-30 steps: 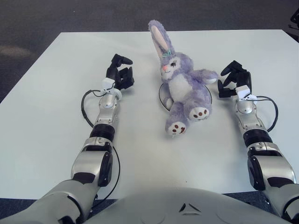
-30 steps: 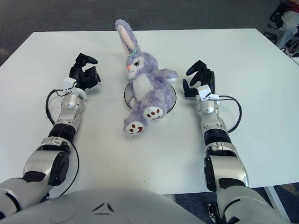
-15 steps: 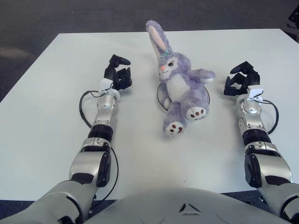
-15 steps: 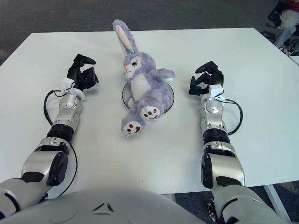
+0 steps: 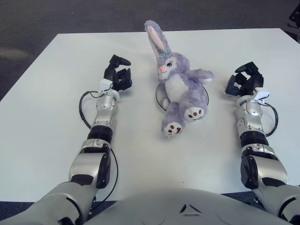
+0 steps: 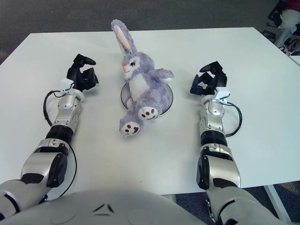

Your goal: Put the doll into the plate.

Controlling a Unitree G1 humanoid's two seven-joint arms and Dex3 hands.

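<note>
Looking down from my robot's head, I see its grey chest at the near edge of a white table (image 5: 56, 140), with both silver forearms reaching forward across the top. Between the arms, around the middle of the table, a purple plush rabbit doll (image 5: 180, 89) lies on its back across a round plate (image 5: 161, 96); its body covers most of the plate and only parts of the rim show on either side. Its two feet, with brown paw pads, hang over the plate's near rim toward me, the left one reaching onto the bare table. Its head and long pink-lined ears point toward the far edge. My left hand (image 5: 118, 75) sits to the left of the doll, well apart from it, black fingers loosely curled and holding nothing. My right hand (image 5: 243, 83) sits to the right of the doll, also apart, fingers likewise curled around nothing.
</note>
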